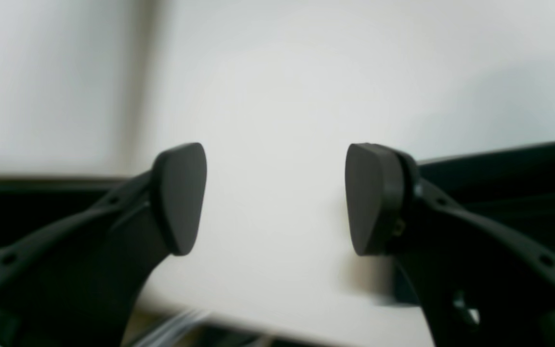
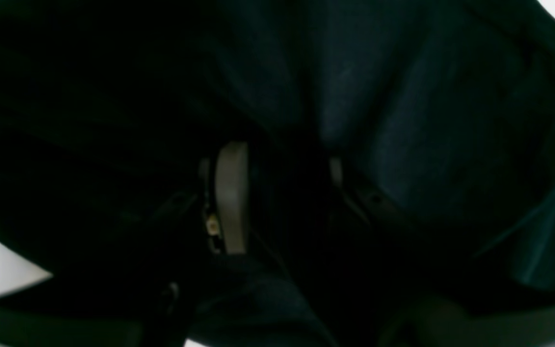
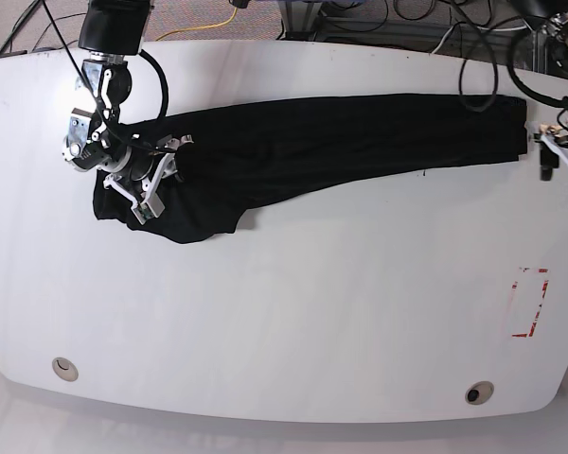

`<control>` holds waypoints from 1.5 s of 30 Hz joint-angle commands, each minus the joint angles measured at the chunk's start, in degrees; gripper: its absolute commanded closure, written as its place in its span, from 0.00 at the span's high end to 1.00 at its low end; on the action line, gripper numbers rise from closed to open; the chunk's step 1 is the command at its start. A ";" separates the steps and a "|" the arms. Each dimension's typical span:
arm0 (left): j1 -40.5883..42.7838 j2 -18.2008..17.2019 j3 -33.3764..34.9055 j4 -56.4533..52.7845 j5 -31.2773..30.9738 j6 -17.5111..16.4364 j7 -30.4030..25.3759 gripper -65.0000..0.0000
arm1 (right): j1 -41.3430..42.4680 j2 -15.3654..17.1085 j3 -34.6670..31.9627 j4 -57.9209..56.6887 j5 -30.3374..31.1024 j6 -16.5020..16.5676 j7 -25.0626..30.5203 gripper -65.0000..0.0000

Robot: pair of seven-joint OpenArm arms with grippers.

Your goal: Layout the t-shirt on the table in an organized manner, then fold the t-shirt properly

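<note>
The black t-shirt (image 3: 341, 142) lies stretched in a long band across the far half of the white table (image 3: 284, 331), bunched at its left end. My right gripper (image 3: 159, 178) sits on that bunched end. In the right wrist view dark fabric (image 2: 403, 120) fills the frame and wraps around the pale fingers (image 2: 231, 197), so the right gripper (image 2: 284, 193) is shut on the cloth. My left gripper (image 3: 545, 151) hovers just past the shirt's right end. In the left wrist view the left gripper (image 1: 276, 197) is open, with only white table (image 1: 277, 96) between its pads.
A red dashed rectangle (image 3: 530, 303) marks the table's right side. Two round grommets (image 3: 64, 367) (image 3: 478, 391) sit near the front edge. Black cables (image 3: 473, 57) lie beyond the table's far right corner.
</note>
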 commanded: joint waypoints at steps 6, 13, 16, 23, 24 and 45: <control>-0.09 6.66 7.83 4.79 3.65 -0.01 -0.81 0.63 | 0.69 0.34 -0.06 0.43 -1.00 -0.12 -0.51 0.30; 1.76 10.27 8.80 4.70 8.40 -0.01 -3.62 0.50 | 0.69 0.34 -0.06 0.34 -1.00 -0.12 -0.51 0.30; 4.13 10.01 10.82 4.62 9.28 -0.01 -5.56 0.34 | 0.69 0.34 -0.06 0.34 -1.00 -0.12 -0.51 0.30; 8.53 7.10 15.75 3.56 10.68 -0.01 -5.82 0.14 | 0.69 0.34 0.21 0.34 -1.00 -0.12 -0.51 0.30; 8.70 7.02 15.83 3.21 10.68 -0.01 -5.82 0.14 | 0.69 0.34 0.21 0.34 -1.00 -0.12 -0.51 0.30; -1.14 2.53 22.34 -23.60 17.80 -0.01 -15.76 0.14 | 0.77 0.34 0.30 0.25 -1.08 -0.12 -0.42 0.30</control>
